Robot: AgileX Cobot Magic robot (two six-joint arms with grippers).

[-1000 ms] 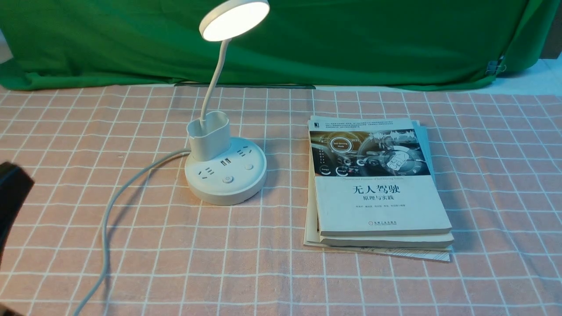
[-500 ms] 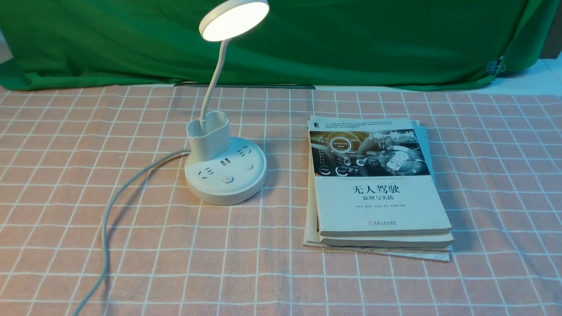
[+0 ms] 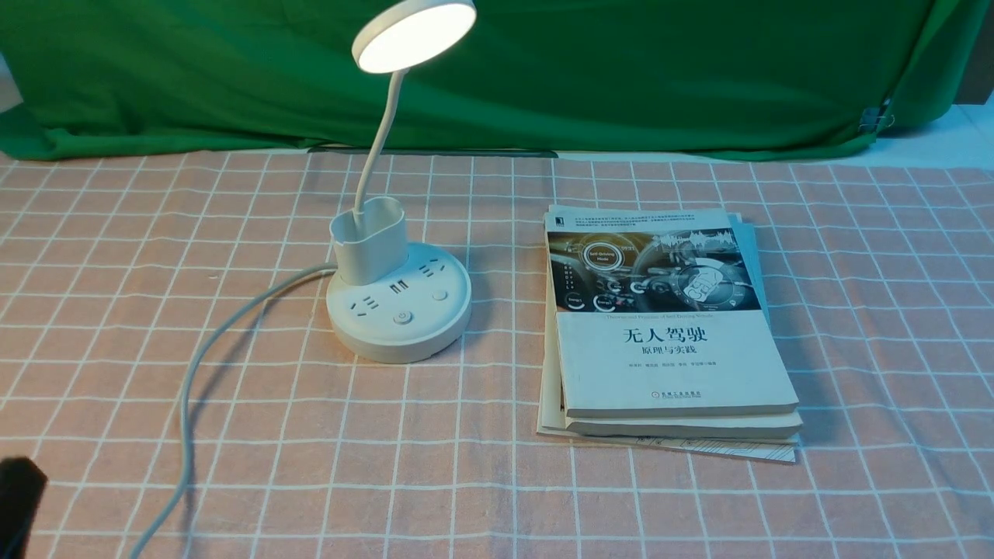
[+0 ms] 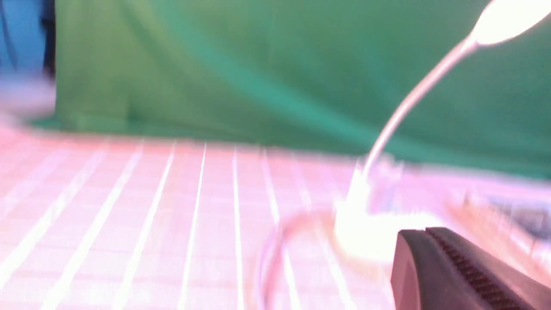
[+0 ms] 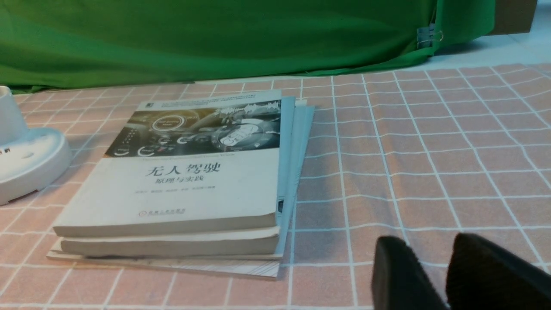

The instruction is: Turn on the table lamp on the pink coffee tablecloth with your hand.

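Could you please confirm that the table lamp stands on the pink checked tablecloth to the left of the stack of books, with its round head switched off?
Not quite: the head is lit. In the front view the table lamp does stand on the pink checked tablecloth, left of the stack of books, but its round head glows bright white, so it is switched on, not off.

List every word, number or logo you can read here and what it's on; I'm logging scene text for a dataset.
"无人驾驶" – large title on the top book's cover.
"原理与实践" – subtitle just below it.
"Self-Driving Mode" – faintly readable in a circle on the cover picture.
Author line, publisher line and the block atop the cover: too small to read.
Table lamp: socket and button marks only, no readable text.
Left wrist view: too blurred for any text.
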